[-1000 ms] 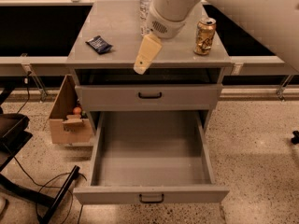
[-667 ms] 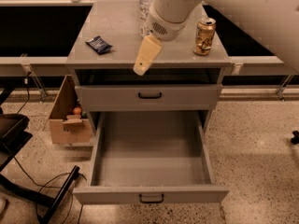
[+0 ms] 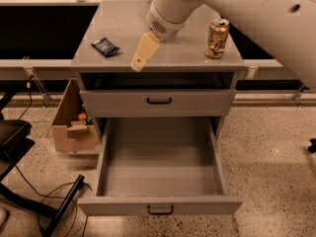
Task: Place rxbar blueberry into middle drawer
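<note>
- Cardboard box (image 3: 74, 127) on the floor left of the cabinet: out of the arm's path, low risk. It only matters if the bar gets flicked off the left edge, where it could land in or behind the box.
- rxbar blueberry (image 3: 105, 46): lies flat on the cabinet top (image 3: 128, 23), near the front-left corner, not grasped. It is thin and flat, so a top-down pinch may scrape or push it instead of lifting it. Being close to the left edge, a sideways nudge could send it off.
- gripper (image 3: 139, 59): hangs over the top's front edge, right of the bar and clear of it, carrying nothing. Can't tell whether it's spread wide or closed narrow. If it's closed on approach it will just shove the bar.
- Upper drawer (image 3: 158, 102): shut, sits between the tabletop and the target. Carrying the bar straight down the front risks clipping its face or handle.
- middle drawer (image 3: 160, 164): pulled fully out, empty, a wide target. Main risk is releasing too far forward or too high, so the bar bounces over the front lip.
- Gold can (image 3: 217, 38): upright on the right side, well apart from the bar. The arm's bulk passes near it, so a wide swing could tip it.
</note>
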Controlling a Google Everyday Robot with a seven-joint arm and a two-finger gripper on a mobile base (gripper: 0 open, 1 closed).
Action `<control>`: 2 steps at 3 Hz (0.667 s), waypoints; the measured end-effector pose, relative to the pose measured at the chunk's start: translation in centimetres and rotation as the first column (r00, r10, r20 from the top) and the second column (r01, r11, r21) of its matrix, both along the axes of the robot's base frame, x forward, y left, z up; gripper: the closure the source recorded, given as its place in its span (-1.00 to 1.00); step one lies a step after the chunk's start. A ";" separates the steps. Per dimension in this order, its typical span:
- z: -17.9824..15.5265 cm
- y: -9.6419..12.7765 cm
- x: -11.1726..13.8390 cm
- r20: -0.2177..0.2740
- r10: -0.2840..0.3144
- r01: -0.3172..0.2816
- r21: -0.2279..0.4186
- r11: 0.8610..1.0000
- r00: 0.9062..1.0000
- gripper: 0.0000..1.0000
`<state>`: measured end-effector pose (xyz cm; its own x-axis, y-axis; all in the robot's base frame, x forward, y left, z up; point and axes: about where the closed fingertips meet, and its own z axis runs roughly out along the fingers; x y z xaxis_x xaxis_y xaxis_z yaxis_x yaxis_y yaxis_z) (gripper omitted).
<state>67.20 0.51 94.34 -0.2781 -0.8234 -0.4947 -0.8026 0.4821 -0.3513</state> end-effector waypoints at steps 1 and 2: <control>-1.7 2.3 5.8 -0.005 0.045 -0.044 0.059 0.997 0.999 -1.00; -4.4 4.0 9.9 -0.081 0.038 -0.031 0.092 0.995 0.996 -1.00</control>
